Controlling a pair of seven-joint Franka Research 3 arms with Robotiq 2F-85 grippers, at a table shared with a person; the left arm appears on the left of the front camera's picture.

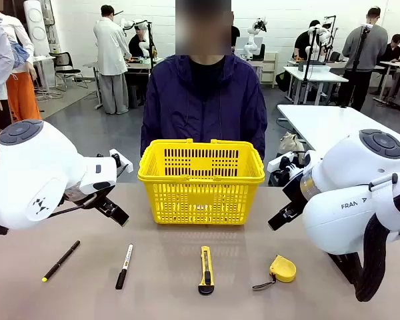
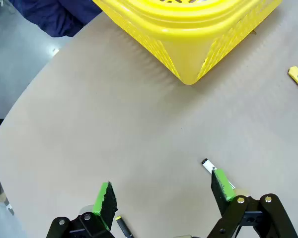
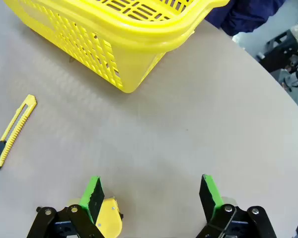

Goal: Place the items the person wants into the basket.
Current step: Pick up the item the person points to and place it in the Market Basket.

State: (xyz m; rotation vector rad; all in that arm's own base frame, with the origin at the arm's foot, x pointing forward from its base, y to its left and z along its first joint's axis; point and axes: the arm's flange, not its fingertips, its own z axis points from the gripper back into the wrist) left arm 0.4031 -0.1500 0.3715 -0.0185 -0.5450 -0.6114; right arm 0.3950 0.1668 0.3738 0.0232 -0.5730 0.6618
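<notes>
Arms: raised over counter, either side of basket.
Left gripper: wide open, above marker.
Right gripper: wide open, above tape measure.
Basket: bright yellow, upright, far middle.
Tape measure: yellow, near right.
Pen: black, left of marker.

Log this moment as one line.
left gripper open, empty | right gripper open, empty | pen, marker, tape measure, utility knife on table | basket upright before person
</notes>
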